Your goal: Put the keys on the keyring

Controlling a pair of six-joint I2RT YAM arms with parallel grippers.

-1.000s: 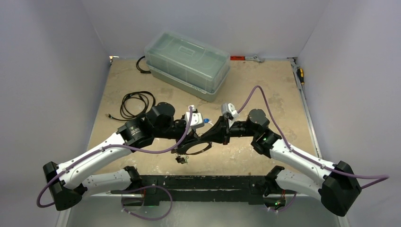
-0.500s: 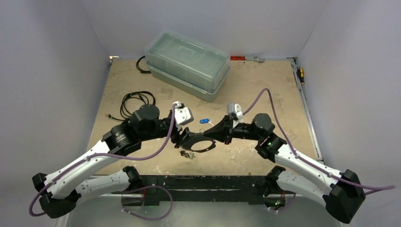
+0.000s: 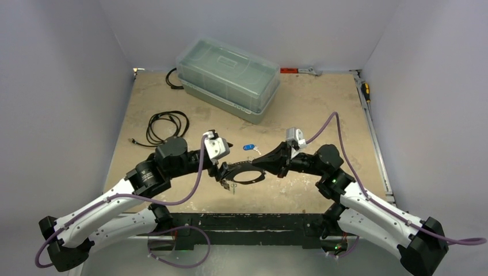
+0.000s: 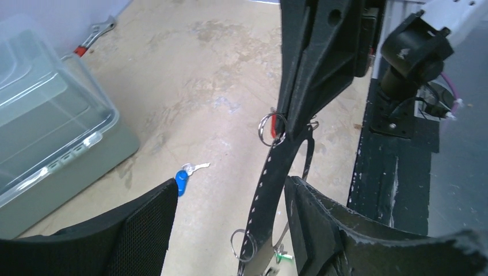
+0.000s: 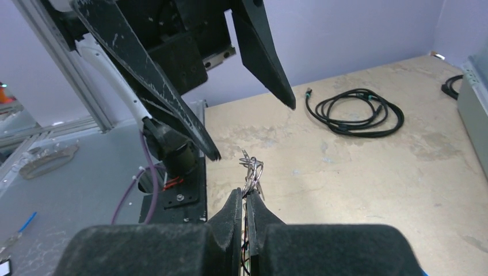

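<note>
The keyring [image 3: 248,181] is a flat black ring held above the table between the two arms. My right gripper [image 3: 257,163] is shut on its right rim; in the right wrist view the fingertips [image 5: 237,201] pinch the edge with wire split rings [image 5: 252,169] just beyond. My left gripper [image 3: 221,170] is open, its jaws standing either side of the ring's edge [image 4: 269,184], which runs nearer the right pad [image 4: 322,224]. Small keys [image 3: 229,186] hang under the ring, one with a green tag [image 4: 282,256]. A blue-headed key [image 3: 248,147] lies loose on the table.
A clear lidded plastic box [image 3: 227,77] stands at the back. A coiled black cable [image 3: 167,126] lies at the left. A wrench [image 3: 305,71] rests against the back wall and a screwdriver [image 3: 365,89] along the right edge.
My left gripper has opened off the keyring and its arm has risen a little. The right arm has shifted right, still holding the ring.
</note>
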